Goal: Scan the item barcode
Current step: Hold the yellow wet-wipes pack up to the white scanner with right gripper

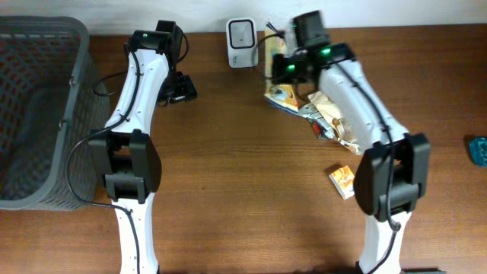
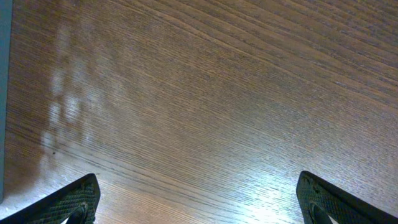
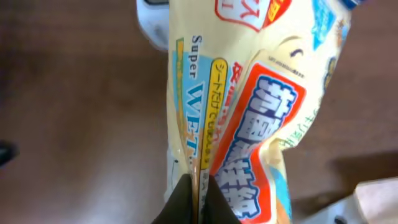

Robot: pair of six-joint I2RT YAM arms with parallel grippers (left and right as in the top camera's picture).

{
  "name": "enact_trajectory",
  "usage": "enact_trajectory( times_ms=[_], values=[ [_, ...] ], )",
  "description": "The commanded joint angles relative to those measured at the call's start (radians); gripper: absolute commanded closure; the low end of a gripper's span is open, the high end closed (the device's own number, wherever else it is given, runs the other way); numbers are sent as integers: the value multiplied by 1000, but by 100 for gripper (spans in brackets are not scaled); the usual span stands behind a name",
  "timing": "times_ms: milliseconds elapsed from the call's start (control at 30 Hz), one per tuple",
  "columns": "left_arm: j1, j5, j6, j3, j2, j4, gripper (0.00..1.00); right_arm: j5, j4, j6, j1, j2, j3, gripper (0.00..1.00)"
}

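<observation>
A grey mesh basket (image 1: 34,106) fills the frame's left edge on the brown wooden table (image 1: 243,190); a small orange box (image 1: 342,181) lies lower right; a teal object (image 1: 478,149) is cut off by the right edge.

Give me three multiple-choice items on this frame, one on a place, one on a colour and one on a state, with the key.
1. Where does the grey basket stand?
A. at the left edge of the table
B. at its right edge
C. in its middle

2. What colour is the scanner?
A. red
B. white
C. green

3. How is the right pincer?
A. open over bare wood
B. shut on nothing
C. shut on the yellow packet

Key: 1 A, the overhead view shows it at the left edge; 2 B, its housing is white; 3 C, the right wrist view shows the pincer nipping the packet's edge.
</observation>
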Motion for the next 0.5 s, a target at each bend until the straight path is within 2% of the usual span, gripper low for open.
enact_trajectory(
  times_ms=[0, 100, 167, 300, 467],
  values=[
    [-2, -11, -9, 17, 7, -1, 1, 359, 94, -80, 110, -21, 9, 96],
    [-2, -11, -9, 17, 7, -1, 1, 529, 228, -204, 203, 18, 9, 96],
    [-2, -11, -9, 17, 7, -1, 1, 590, 279, -227, 225, 58, 9, 96],
    [-2, -11, -9, 17, 7, -1, 1, 601, 370, -224, 230, 132, 9, 96],
    [-2, -11, -9, 17, 7, -1, 1, 600, 406, -224, 229, 161, 9, 96]
  ],
)
